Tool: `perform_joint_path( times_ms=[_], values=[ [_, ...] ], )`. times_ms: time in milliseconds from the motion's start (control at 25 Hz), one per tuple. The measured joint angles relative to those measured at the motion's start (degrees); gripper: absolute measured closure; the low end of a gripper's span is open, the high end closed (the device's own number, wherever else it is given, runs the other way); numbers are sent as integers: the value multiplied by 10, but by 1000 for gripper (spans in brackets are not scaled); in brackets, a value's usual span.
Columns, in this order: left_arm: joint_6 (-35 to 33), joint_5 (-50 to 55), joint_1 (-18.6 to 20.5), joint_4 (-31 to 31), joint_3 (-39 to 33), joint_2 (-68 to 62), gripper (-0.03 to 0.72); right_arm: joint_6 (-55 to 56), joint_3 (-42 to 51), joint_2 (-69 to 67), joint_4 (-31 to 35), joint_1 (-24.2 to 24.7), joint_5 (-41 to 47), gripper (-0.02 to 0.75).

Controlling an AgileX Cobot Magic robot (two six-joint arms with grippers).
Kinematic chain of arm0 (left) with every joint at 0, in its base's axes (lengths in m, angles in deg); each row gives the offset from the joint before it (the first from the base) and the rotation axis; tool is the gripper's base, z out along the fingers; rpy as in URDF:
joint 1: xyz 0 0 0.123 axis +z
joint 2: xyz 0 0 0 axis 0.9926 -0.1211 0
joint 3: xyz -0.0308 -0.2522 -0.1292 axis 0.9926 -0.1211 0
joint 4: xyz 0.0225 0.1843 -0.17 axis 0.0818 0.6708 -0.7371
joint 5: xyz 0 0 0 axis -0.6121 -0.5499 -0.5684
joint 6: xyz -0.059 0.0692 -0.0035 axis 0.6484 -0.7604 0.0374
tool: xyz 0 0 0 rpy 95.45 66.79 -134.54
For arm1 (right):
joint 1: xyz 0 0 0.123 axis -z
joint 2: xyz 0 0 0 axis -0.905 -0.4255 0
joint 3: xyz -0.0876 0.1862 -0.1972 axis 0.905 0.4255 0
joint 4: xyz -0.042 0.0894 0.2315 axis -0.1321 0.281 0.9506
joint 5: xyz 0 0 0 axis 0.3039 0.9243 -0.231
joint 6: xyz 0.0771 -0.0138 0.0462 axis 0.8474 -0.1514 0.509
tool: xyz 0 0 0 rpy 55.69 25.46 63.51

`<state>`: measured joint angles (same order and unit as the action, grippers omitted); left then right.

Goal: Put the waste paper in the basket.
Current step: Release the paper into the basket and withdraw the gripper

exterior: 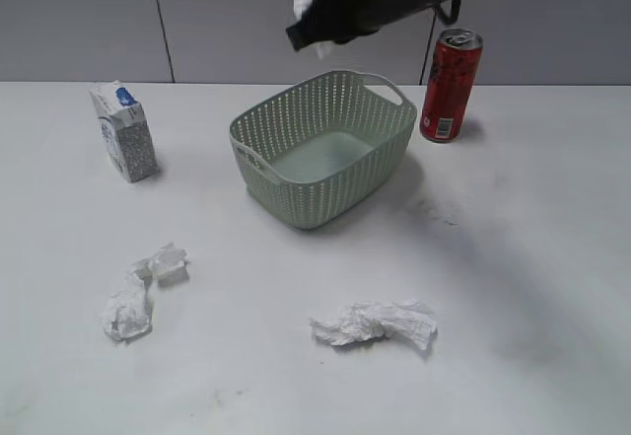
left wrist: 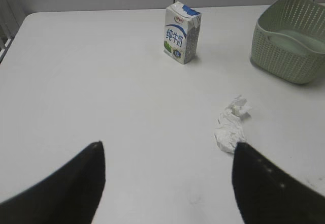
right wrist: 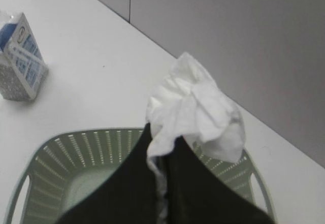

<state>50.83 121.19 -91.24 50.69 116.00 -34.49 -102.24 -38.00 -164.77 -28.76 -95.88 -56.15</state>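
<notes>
Above the far side of the basket (exterior: pixel 322 149), the right claw (exterior: pixel 308 23) hangs in the air with its fingers (right wrist: pixel 134 183) pressed together on a paper wad (right wrist: pixel 195 109); in the right wrist view the wad sticks up white and crumpled past the fingertips, with the basket rim directly below it. Basket sits toward the far edge of the tabletop (exterior: pixel 513 287), about mid-width, upright, pale green, nothing visible inside it in the exterior view. Red can (exterior: pixel 451 85) stands upright just beside the basket's right handle, not touching as far as I can tell. Milk carton (exterior: pixel 124 131) stands upright toward the far left, well apart from the basket. Two more wads lie on the tabletop: second wad (exterior: pixel 143 290) toward the near left, elongated and crumpled; third wad (exterior: pixel 376 323) toward the near edge around mid-width, in front of the basket and well apart from it. Left claw (left wrist: pixel 167 176) is spread wide, high over the tabletop on the left side, nothing between its fingers; in the left wrist view the second wad lies just beyond its right fingertip, apart from it, with the carton further out and the basket at the far right. Left claw does not show in the exterior view.
</notes>
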Motion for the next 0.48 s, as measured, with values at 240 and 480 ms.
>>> perform_joint_path(
  times_ms=[240,480],
  values=[
    [0,0,0,1,0,0,99,-1,0,-59,-7,-1,15,686],
    [0,0,0,1,0,0,99,-1,0,-84,-31,-1,30,246]
  ],
)
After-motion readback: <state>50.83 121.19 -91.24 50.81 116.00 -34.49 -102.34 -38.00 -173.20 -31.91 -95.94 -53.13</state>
